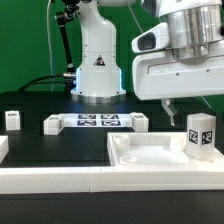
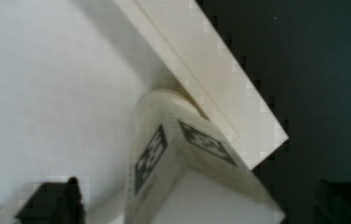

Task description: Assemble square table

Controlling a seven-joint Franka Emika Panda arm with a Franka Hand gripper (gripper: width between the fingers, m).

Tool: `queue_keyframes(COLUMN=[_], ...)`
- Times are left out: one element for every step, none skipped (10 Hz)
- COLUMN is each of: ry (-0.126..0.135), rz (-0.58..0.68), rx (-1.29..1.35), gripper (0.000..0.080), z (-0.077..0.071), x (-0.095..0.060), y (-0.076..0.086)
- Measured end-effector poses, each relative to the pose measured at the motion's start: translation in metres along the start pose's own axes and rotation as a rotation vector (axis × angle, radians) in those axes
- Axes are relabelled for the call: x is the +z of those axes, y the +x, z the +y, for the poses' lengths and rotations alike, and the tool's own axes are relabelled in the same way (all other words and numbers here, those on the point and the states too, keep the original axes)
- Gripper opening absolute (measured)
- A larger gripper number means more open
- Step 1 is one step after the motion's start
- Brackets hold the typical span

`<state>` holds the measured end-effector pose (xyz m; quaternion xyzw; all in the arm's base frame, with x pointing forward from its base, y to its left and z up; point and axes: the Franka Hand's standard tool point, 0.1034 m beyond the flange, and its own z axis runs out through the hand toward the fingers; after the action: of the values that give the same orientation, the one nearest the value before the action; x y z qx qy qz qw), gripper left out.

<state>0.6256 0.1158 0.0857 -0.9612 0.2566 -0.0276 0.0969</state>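
The square table's white slab (image 1: 150, 155) lies flat, rim up, at the front right of the exterior view. One tagged white leg (image 1: 201, 135) stands upright on it near its right edge. My gripper (image 1: 186, 103) hangs just above that leg, open and holding nothing. In the wrist view the leg (image 2: 190, 160) rises between my two dark fingertips (image 2: 51, 200), which stand wide apart and clear of it. There the leg sits against the slab's raised rim (image 2: 207, 70), with the slab's flat face (image 2: 47, 90) beside it.
Three more white legs lie on the black table: one at the far left (image 1: 12, 120) and two (image 1: 52, 123) (image 1: 140, 122) at either end of the marker board (image 1: 97, 121). The robot base (image 1: 97, 65) stands behind. A long white rail (image 1: 50, 180) runs along the front.
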Motion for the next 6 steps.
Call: queue_keyframes(ry=[-0.002,-0.015,-0.033,-0.047,-0.056,-0.060], rz=[0.000,0.002,0.008,0.012,0.012,0.010], rx=[-0.062,-0.159,-0.278,-0.388,-0.484,-0.556], gripper=[0.0649,0.0649,0.0649,0.0649,0.0649,0.0649], z=[-0.0010,-0.0035,-0.0054,-0.0070,-0.0084,-0.0085], x=[0.0002,0.0008,0.0009,0.0010,0.0013,0.0015], y=[-0.0010,-0.0035,-0.0047,-0.0057,-0.0070,-0.0073])
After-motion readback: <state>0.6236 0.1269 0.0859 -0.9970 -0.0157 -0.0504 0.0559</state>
